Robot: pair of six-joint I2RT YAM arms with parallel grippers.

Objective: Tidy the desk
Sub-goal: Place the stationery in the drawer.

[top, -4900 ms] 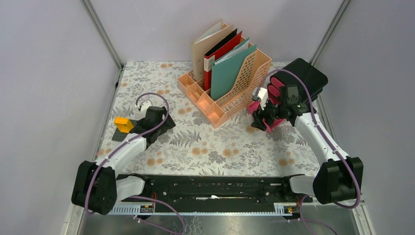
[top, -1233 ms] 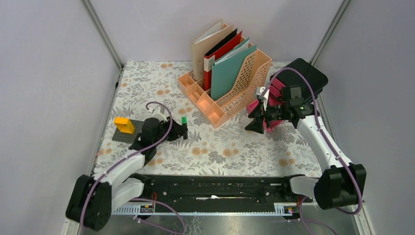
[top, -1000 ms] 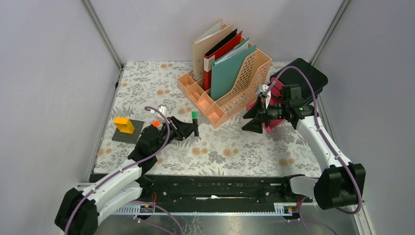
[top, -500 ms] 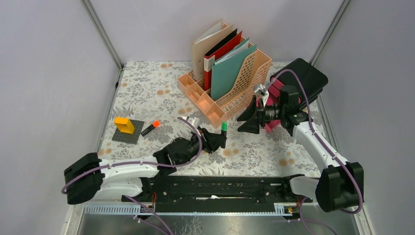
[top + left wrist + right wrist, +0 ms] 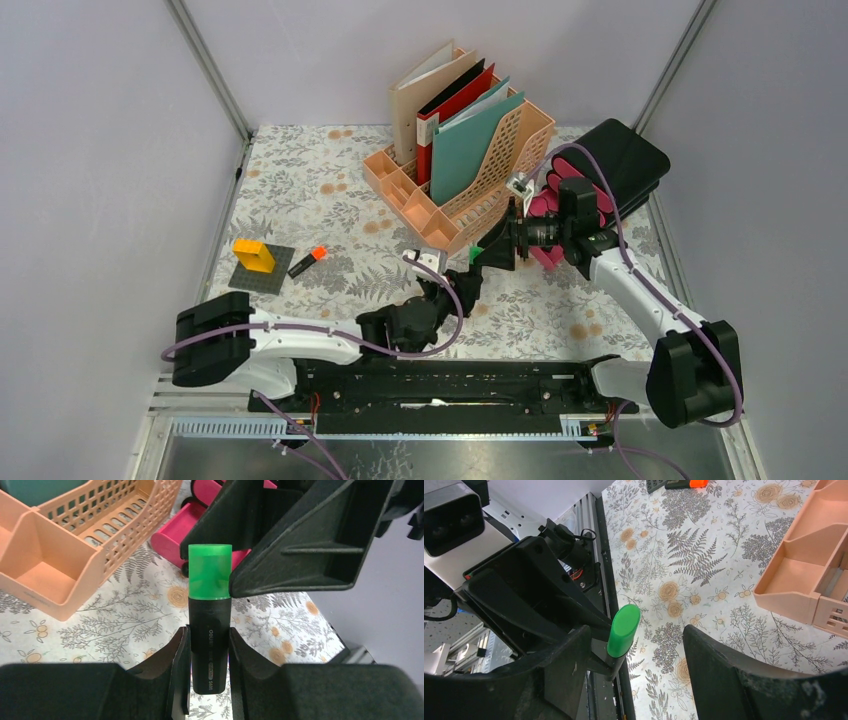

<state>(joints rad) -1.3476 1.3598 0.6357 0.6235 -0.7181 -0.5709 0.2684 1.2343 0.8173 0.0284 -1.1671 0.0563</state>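
Note:
Above the floral-cloth desk (image 5: 330,180), my left gripper (image 5: 462,283) is shut on a black highlighter with a green cap (image 5: 473,256). The left wrist view shows its black barrel (image 5: 210,630) clamped upright between both fingers. My right gripper (image 5: 497,243) faces it from the right and is open. In the right wrist view the green cap (image 5: 624,629) sits between my right fingers (image 5: 724,670), nearer the left one, with a wide gap on the other side. The right gripper's fingers (image 5: 295,545) fill the top of the left wrist view, just behind the cap.
A peach file rack (image 5: 455,190) with folders stands at the back centre. A magenta holder (image 5: 560,195) and a black case (image 5: 625,160) sit at the right. An orange-capped highlighter (image 5: 308,261) and a yellow block (image 5: 253,255) on a grey plate lie at the left.
My left arm has swept right across the desk, carrying the green highlighter up to the right gripper. The right gripper has moved left to meet it and now stands around the cap.

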